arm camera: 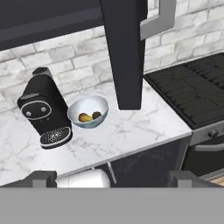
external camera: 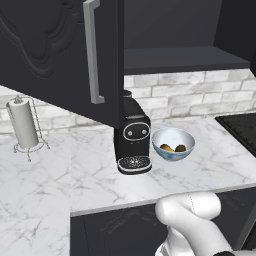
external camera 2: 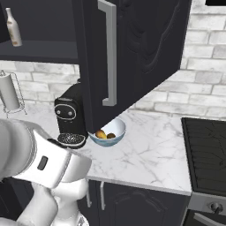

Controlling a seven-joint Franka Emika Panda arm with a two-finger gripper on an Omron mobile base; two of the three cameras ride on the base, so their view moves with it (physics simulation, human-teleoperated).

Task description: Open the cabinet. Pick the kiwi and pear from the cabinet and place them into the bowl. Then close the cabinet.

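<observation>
The cabinet (external camera: 50,45) stands open, and both black doors (external camera 2: 132,53) swing out over the counter with their silver bar handles (external camera: 91,50) showing. Its shelf (external camera: 180,59) has a bottle on it. The bowl (external camera: 173,144) sits on the marble counter right of the coffee machine. In it lie the yellowish pear (external camera: 166,148) and the dark kiwi (external camera: 180,148). In the hand view the bowl (arm camera: 87,111), pear (arm camera: 84,117) and kiwi (arm camera: 96,115) lie far ahead. My gripper (arm camera: 112,178) is open, holds nothing, and hangs back from the counter's front edge.
A black coffee machine (external camera: 132,137) stands left of the bowl. A paper towel holder (external camera: 24,125) is at the counter's far left. A black stove top (external camera 2: 205,145) lies to the right. A bottle (external camera 2: 13,28) stands on the cabinet shelf.
</observation>
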